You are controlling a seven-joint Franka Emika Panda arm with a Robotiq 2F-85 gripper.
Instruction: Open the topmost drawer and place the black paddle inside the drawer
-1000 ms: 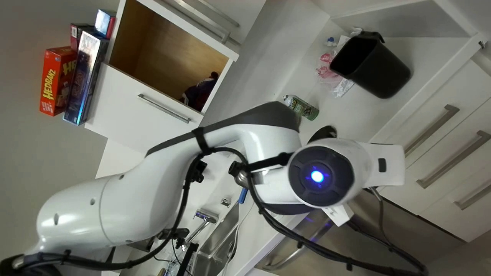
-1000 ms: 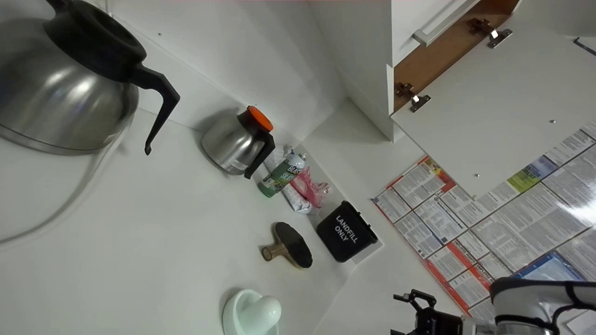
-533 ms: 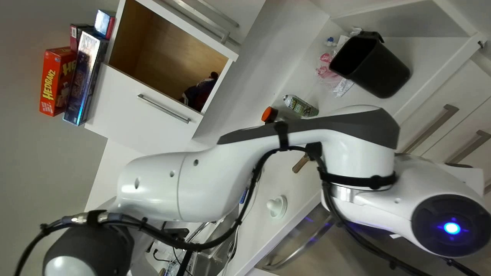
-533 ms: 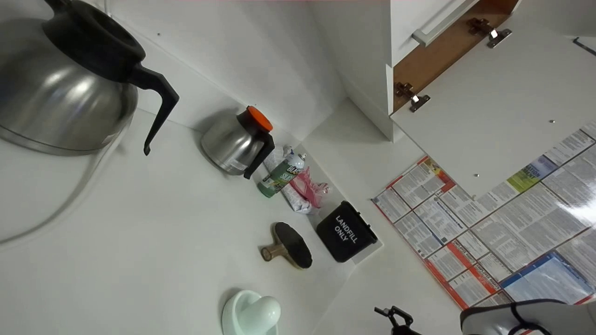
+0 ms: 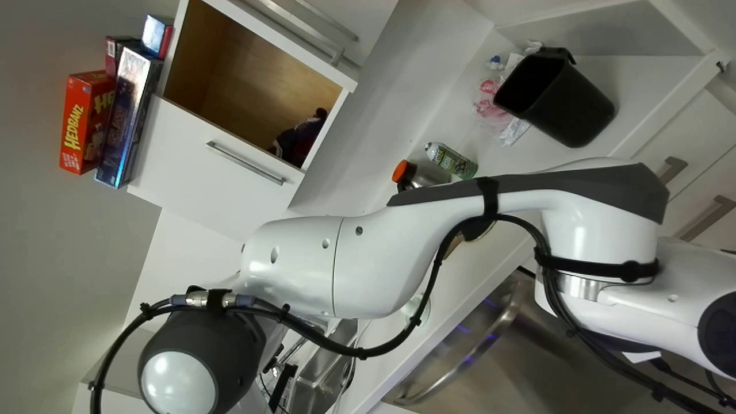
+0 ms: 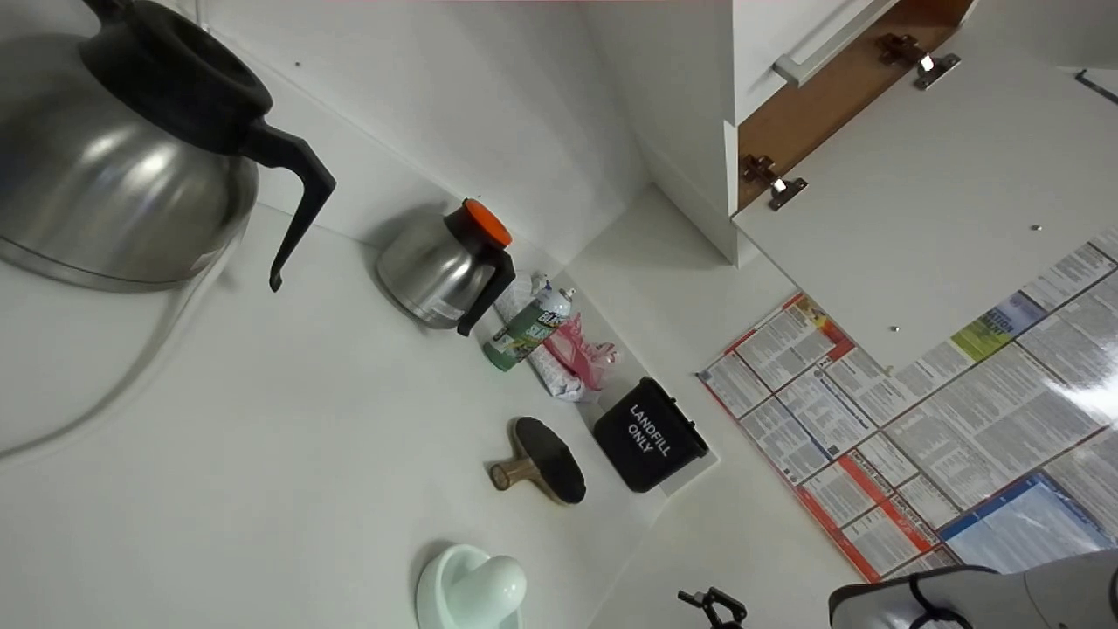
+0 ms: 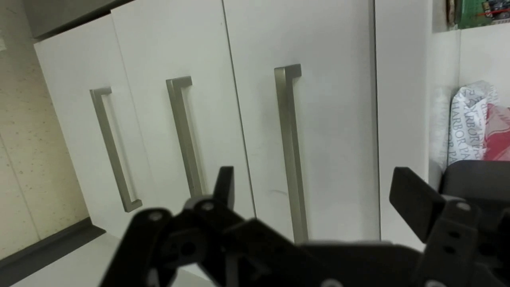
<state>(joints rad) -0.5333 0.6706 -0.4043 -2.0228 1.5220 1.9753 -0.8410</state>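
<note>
One smooth white worktop [image 6: 306,419], items on it unmoved vs a sec ago. Arm [image 5: 385,264], glossy white w/ dk grey panels & blk cable, has shifted farther toward the right edge in an ext. view. Topmost drawer [image 7: 330,119]: plain white front, closed, lined up w/ neighbour fronts [image 7: 215,119]; long squared bar handle [image 7: 293,159], brushed metal. Bin [image 6: 646,437]: blk, tapered, white LANDFILL ONLY lettering. Jug [image 5: 425,175]: rounded steel, orange lid; in an ext. view hidden behind arm a sec ago, partly uncovered now. Gripper [image 7: 318,195]: blk, angular; fingers [image 7: 416,203] spread wide apart, drawer's bar handle showing in the gap betw. them in wrist view; can't tell how near. In an ext. view it's slid lower & left vs a sec ago, only part of it visible. Blk paddle [image 6: 548,459]: lying on worktop near bin; flat dull blk oval head, thin tan edge, short brown grip [image 6: 515,473] pointing away from bin; arm covers part of it in an ext. view.
</note>
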